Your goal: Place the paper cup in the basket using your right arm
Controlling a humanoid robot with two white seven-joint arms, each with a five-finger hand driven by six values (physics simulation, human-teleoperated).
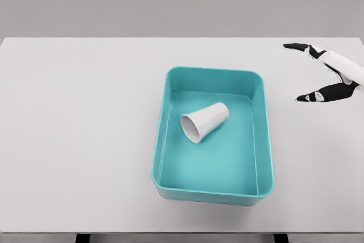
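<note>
A white paper cup (205, 121) lies on its side inside the teal basket (160, 140), its open mouth facing the lower left. The basket stands near the middle of the white table. My right hand (321, 72) hovers at the far right edge of the view, well right of the basket, fingers spread and holding nothing. Only part of the hand shows; the rest runs out of frame. The left arm is not visible.
The white table (74, 140) stretches wide on the basket's left and front. Its front edge runs along the bottom of the view, with a grey wall behind the far edge.
</note>
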